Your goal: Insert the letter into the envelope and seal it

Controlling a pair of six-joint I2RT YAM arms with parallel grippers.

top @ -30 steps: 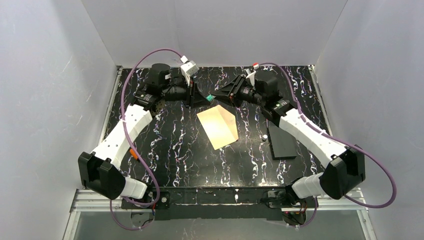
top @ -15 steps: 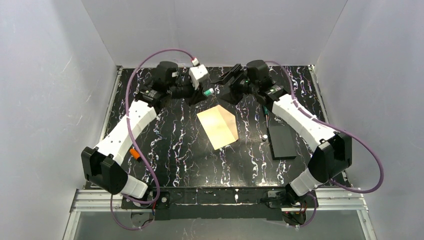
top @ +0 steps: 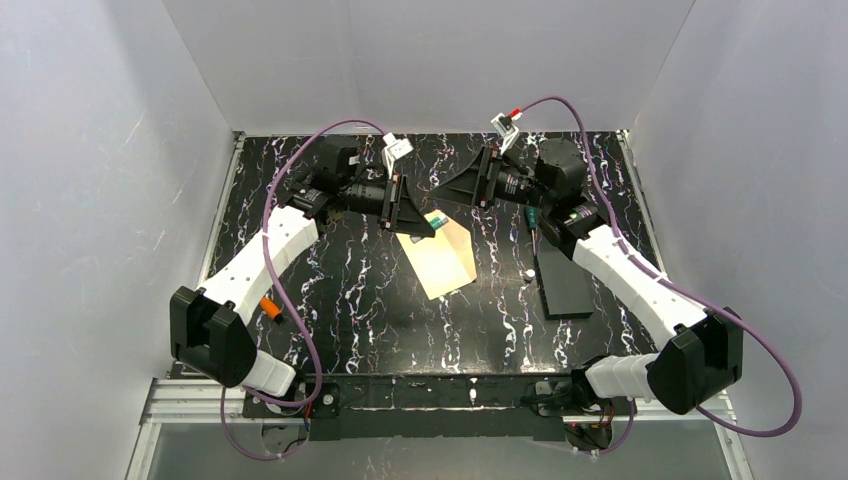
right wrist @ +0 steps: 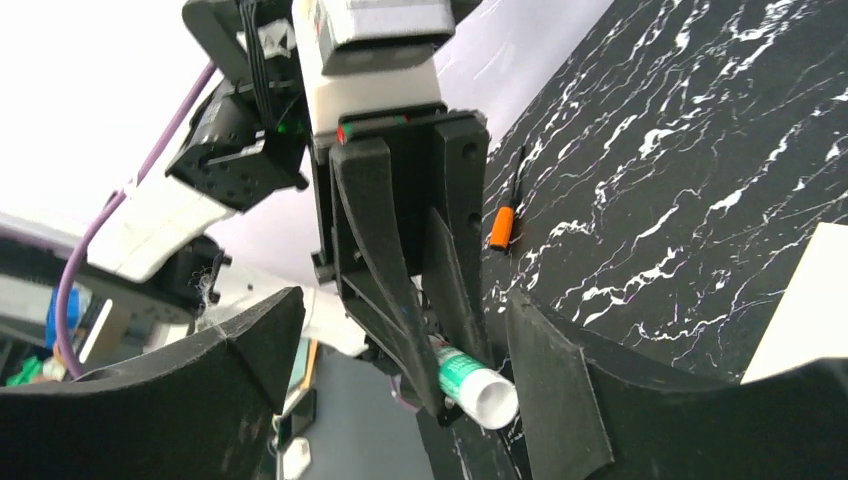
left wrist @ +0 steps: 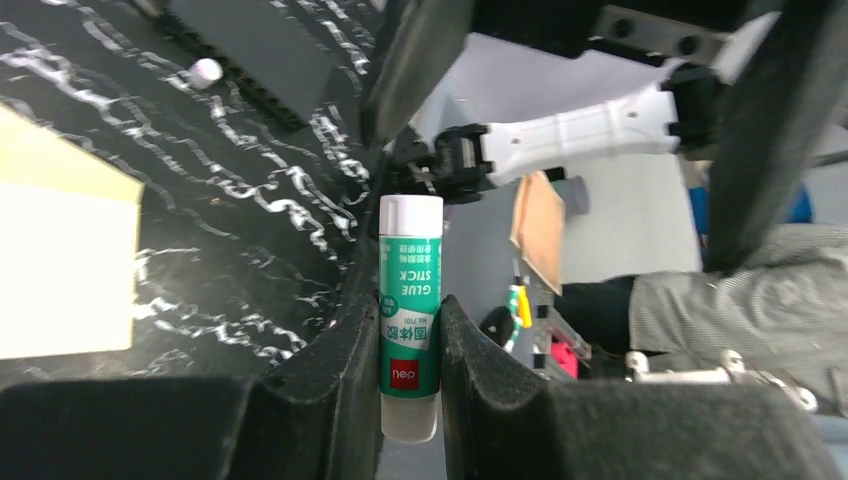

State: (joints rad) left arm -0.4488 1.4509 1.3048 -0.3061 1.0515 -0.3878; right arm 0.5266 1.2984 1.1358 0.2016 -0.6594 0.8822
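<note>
The envelope (top: pixel 440 258), a pale cream oblong, lies flat mid-table; its edge also shows in the left wrist view (left wrist: pixel 60 265) and its corner in the right wrist view (right wrist: pixel 810 300). No separate letter shows; it is hidden or out of view. My left gripper (top: pixel 425 222) (left wrist: pixel 410 310) is shut on a green-and-white glue stick (left wrist: pixel 410 260) (top: pixel 438 222) (right wrist: pixel 470 385), held high above the envelope's far corner. My right gripper (top: pixel 455 185) (right wrist: pixel 400 310) faces it from the right, open and holding nothing, a short gap off the stick's white end.
A black block (top: pixel 563 280) lies right of the envelope, with a small white cap (top: pixel 527 273) (left wrist: pixel 205 70) beside it. An orange-handled tool (top: pixel 270 305) (right wrist: pixel 503 225) rests at the left. White walls enclose the table on three sides.
The right gripper has opened and moved up a little, away from the glue stick. The left gripper has swung down and right with the stick, to the envelope's far corner.
</note>
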